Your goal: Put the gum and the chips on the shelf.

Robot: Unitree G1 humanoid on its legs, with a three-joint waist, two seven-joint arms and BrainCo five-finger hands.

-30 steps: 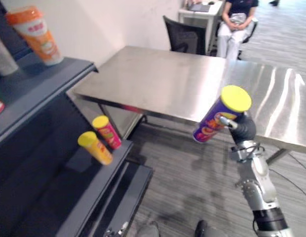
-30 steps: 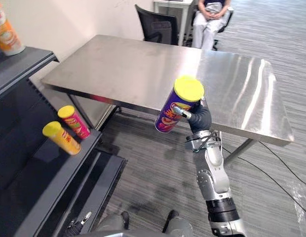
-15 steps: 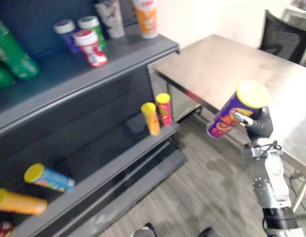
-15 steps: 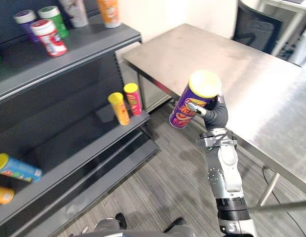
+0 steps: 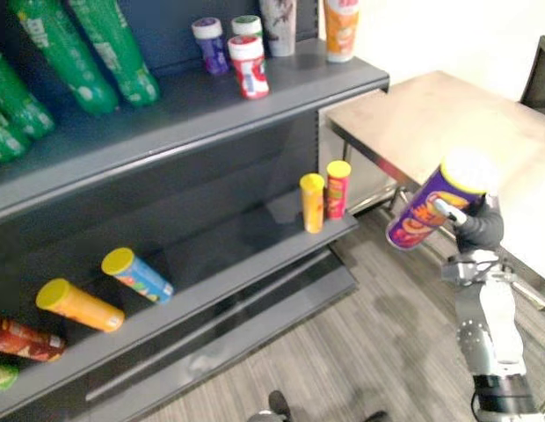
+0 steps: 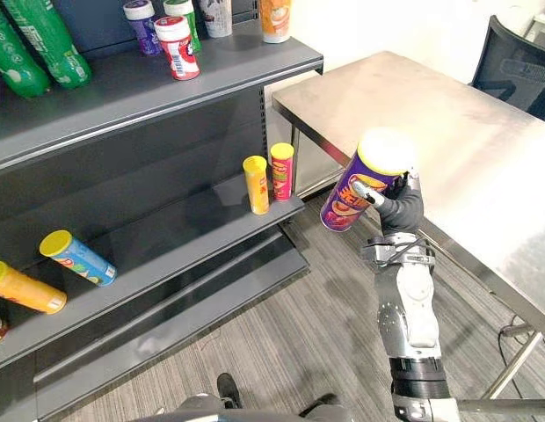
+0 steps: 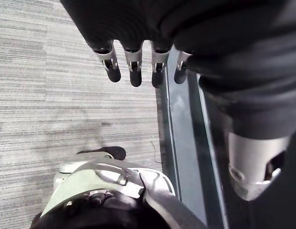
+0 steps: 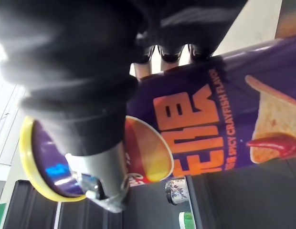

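Observation:
My right hand (image 6: pixel 403 211) is shut on a purple chips can (image 6: pixel 365 180) with a yellow lid, held tilted in the air between the shelf and the table. In the right wrist view the thumb (image 8: pixel 90 157) and fingers wrap the purple can (image 8: pixel 210 129). The dark grey shelf (image 5: pixel 211 101) stands at the left. Three small round tubs, purple (image 5: pixel 209 44), green-topped (image 5: pixel 247 25) and red (image 5: pixel 246 66), stand on its upper board. My left hand (image 7: pixel 133 67) hangs open over the grey floor, holding nothing.
On the lower board (image 5: pixel 255 255) a yellow can (image 5: pixel 312 202) and a red can (image 5: pixel 337 187) stand upright, as do a blue can (image 5: pixel 136 274) and an orange can (image 5: pixel 79 305). Green bottles (image 5: pixel 97 53) lean on the upper board. A steel table (image 6: pixel 448 132) stands at the right.
The camera has swung further left, so more of the shelf shows and the table has slid to the right. The purple can stays held up in my right hand.

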